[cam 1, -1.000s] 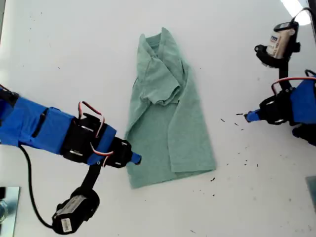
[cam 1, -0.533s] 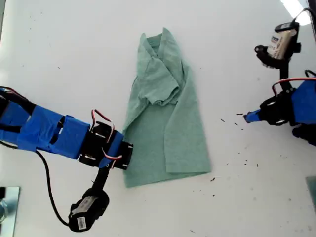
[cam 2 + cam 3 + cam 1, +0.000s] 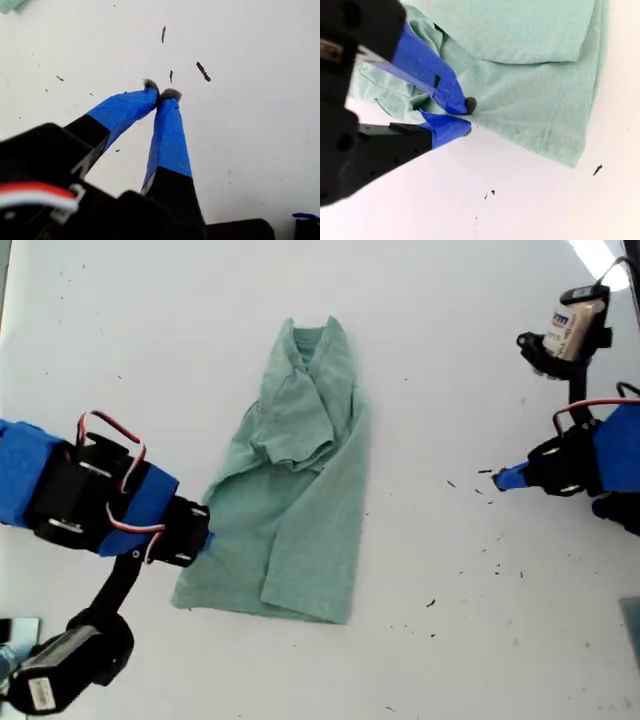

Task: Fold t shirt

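Note:
The pale green t shirt (image 3: 300, 490) lies folded lengthwise on the white table (image 3: 150, 340), collar at the far end, its body slanting toward the exterior view's lower left. My second gripper (image 3: 205, 540) comes in from the exterior view's left and is at the shirt's lower side edge. In the second wrist view its blue fingers (image 3: 451, 95) are shut on the t shirt (image 3: 535, 75) at the side edge, above the hem. My first gripper (image 3: 497, 478) stays at the exterior view's right, away from the shirt. Its blue taped tips (image 3: 160, 93) are shut together over bare table, holding nothing.
Dark specks (image 3: 480, 490) dot the table near my first gripper and below it. A black cable and camera block (image 3: 60, 680) hang from the second arm at the exterior view's lower left. A metal object (image 3: 12, 640) sits at that corner.
My second gripper has pulled back toward the exterior view's left with the shirt's lower side edge, dragging the hem sideways so the shirt now lies slanted. The first arm has not moved.

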